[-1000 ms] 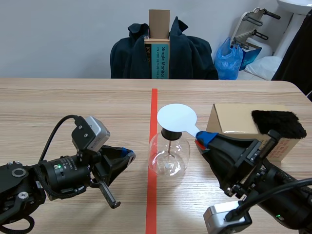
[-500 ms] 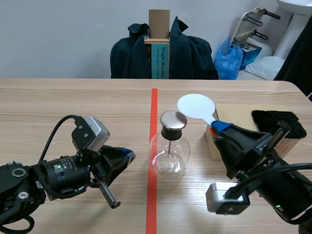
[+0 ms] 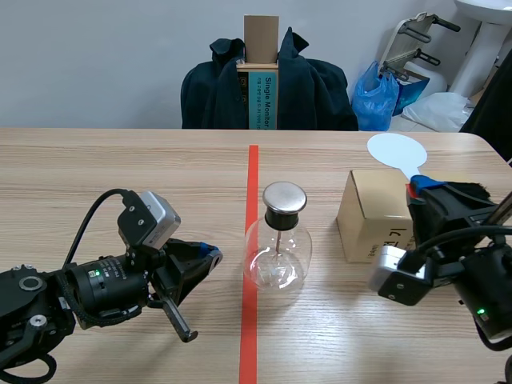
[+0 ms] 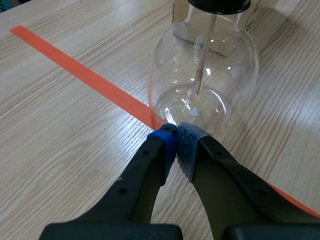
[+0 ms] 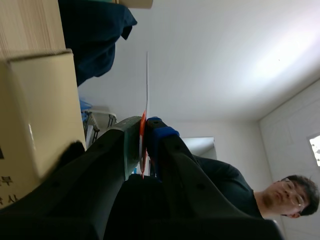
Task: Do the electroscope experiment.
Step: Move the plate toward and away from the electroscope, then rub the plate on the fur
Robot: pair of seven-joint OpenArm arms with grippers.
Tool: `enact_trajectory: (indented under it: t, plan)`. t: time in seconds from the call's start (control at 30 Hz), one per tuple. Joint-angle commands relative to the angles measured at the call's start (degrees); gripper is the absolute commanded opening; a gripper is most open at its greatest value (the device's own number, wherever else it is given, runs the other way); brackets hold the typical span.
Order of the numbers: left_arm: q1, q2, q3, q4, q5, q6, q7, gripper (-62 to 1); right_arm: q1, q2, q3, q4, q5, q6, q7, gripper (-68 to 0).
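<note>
The electroscope, a clear glass flask (image 3: 278, 256) with a metal cap (image 3: 285, 198) and a rod inside, stands on the red tape line at the table's middle. My left gripper (image 3: 212, 254) lies shut and empty just left of it; in the left wrist view its fingertips (image 4: 175, 137) meet close to the base of the flask (image 4: 205, 70). My right gripper (image 3: 420, 186) is raised over the cardboard box (image 3: 372, 216), shut on the red handle of a white round paddle (image 3: 396, 150). In the right wrist view the paddle (image 5: 147, 80) shows edge-on between that gripper's (image 5: 144, 127) pads.
The box (image 5: 40, 115) sits at the table's right. A chair draped with a dark jacket (image 3: 268, 88) stands beyond the far edge, with a blue bag (image 3: 382, 96) to the right of it. A person (image 5: 285, 195) shows in the right wrist view.
My right gripper has carried the paddle from above the flask's cap to the right, over the box. The left arm has not moved.
</note>
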State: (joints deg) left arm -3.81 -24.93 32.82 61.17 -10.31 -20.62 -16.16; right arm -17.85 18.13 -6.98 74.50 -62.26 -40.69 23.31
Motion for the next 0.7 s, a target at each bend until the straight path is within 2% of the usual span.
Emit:
enact_trajectory:
  t: [0.0, 0.37, 0.67]
  plan:
    - [-0.33, 0.15, -0.63, 1.36, -0.55, -0.07, -0.94, -59.0, -0.13, 1.49, 1.57, 1.9, 1.66, -0.48, -0.11, -66.7]
    - [-0.33, 0.15, -0.63, 1.36, -0.55, -0.07, -0.96, -59.0, -6.38, 8.04, 7.39, 12.52, 13.22, -0.48, -0.07, -66.7]
    - [-0.33, 0.09, -0.7, 1.36, -0.55, -0.07, -0.07, -59.0, -9.16, 8.55, 14.36, 19.04, 17.4, -0.46, 0.17, -66.7]
